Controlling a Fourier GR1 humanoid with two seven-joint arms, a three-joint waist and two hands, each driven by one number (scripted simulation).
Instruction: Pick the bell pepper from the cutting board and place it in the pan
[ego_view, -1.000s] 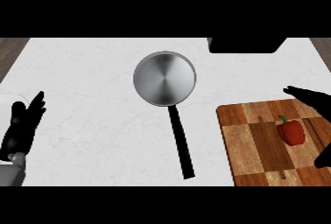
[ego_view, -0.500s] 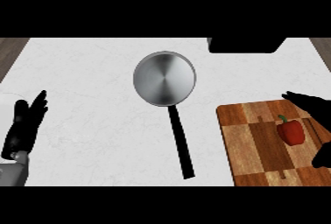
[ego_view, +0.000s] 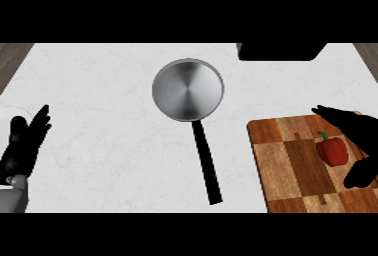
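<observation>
Resting at the far left edge of the white worktop, left hand, fingers straight and up, released, holding nothing. Further right, steel pan lying bare, its black handle running toward the near edge. Right again, wooden cutting board carrying the red bell pepper, ungrasped. Bracketing the pepper at the right edge, right hand, spread wide, fingers beyond it and thumb nearer. Likely the reach-to-grasp step; next, probably closing round the pepper, then lifting it leftward to the pan.
</observation>
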